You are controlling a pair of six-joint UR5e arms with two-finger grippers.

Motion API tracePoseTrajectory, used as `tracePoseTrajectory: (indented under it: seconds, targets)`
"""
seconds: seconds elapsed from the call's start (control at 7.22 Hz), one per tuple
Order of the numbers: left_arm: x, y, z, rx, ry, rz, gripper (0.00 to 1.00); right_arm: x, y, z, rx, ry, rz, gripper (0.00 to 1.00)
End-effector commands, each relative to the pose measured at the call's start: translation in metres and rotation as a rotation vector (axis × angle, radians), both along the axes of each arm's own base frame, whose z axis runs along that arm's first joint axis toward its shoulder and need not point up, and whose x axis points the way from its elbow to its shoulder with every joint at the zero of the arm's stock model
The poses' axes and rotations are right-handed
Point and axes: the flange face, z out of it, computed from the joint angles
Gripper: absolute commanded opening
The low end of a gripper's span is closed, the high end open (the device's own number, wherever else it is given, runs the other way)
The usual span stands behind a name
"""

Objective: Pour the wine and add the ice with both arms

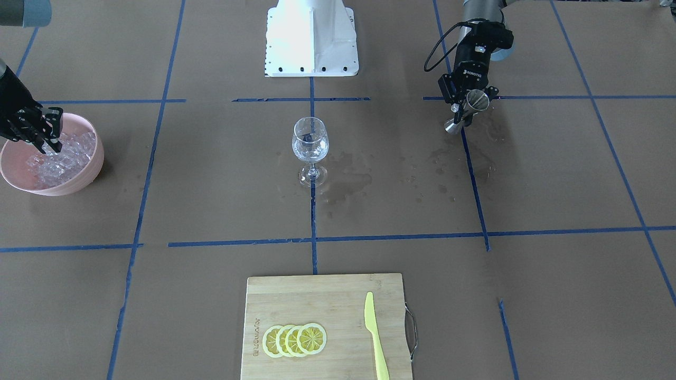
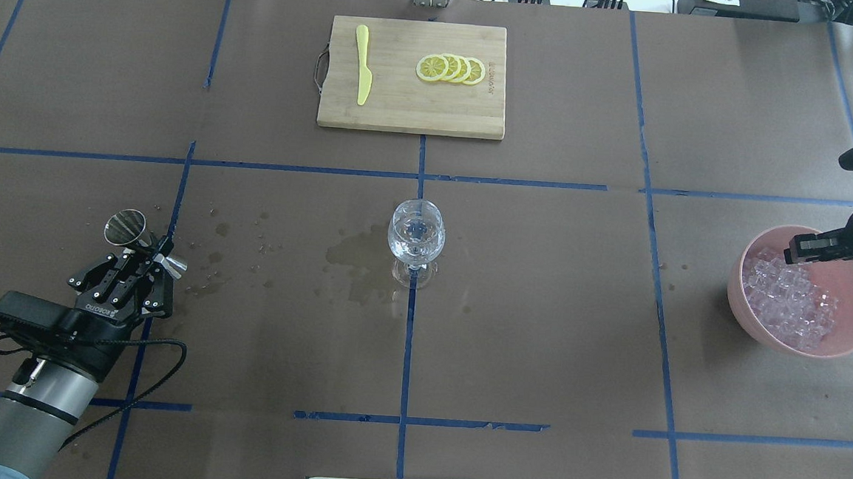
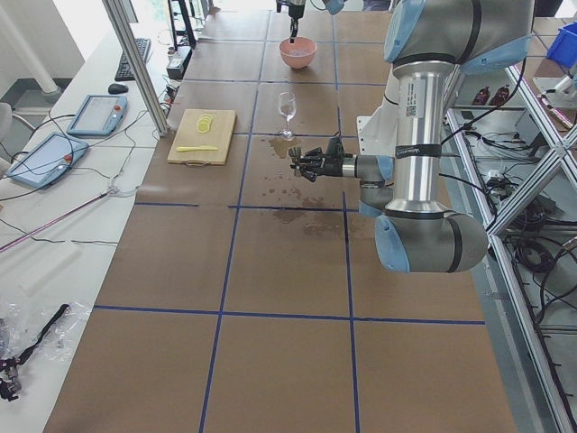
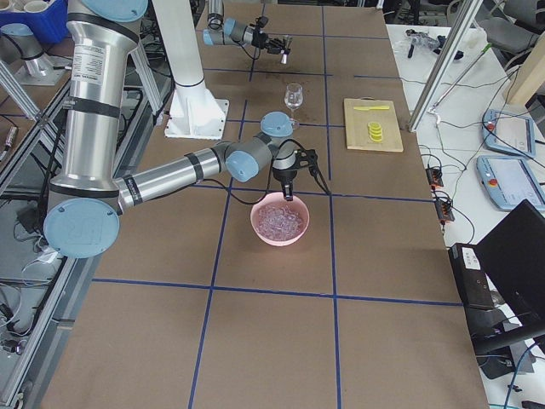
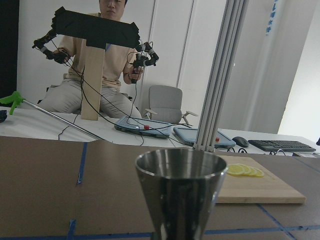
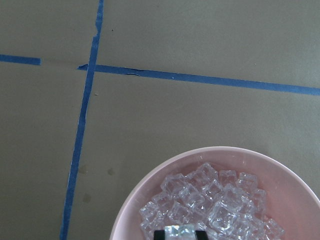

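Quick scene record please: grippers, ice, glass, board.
left gripper: shut on jigger, tilted
right gripper: above bowl, shut on ice
ice: heaped in pink bowl
glass: upright, table centre
board: four lemon slices, yellow knife
wet patches: beside glass, towards left gripper

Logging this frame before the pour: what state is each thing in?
wine glass: upright on the table
table: wet patches beside the glass
jigger: tilted
left gripper: shut on the jigger
ice: heaped in the pink bowl
right gripper: above the bowl, shut on one cube
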Motion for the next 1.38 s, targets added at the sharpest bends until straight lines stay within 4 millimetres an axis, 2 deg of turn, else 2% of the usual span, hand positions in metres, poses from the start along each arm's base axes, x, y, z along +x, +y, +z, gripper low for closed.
tracePoseTrajectory:
  seconds: [0.0,0.14,0.42,0.83,1.11,1.25]
  targets:
    - [0.006,-0.006,0.008,-0.006,-0.136,-0.034,0.00,0.000,0.000,0.001,-0.001,0.004,0.001,0.00]
    - [0.008,-0.010,0.012,-0.010,-0.192,-0.043,0.00,0.000,0.000,0.001,0.000,0.003,0.001,0.00]
    - [0.004,-0.023,0.034,-0.018,-0.237,-0.072,0.00,0.000,0.000,0.000,0.001,0.002,0.001,0.00]
    - [0.009,-0.024,0.057,-0.089,-0.047,-0.083,0.00,-0.001,-0.001,-0.002,0.006,0.000,0.002,0.00]
    - [0.012,-0.024,0.078,-0.100,-0.075,-0.073,0.00,-0.001,-0.001,-0.002,0.006,0.000,0.002,0.00]
    - [0.011,-0.024,0.082,-0.107,-0.070,-0.065,0.00,-0.001,-0.001,-0.002,0.006,0.000,0.000,0.00]
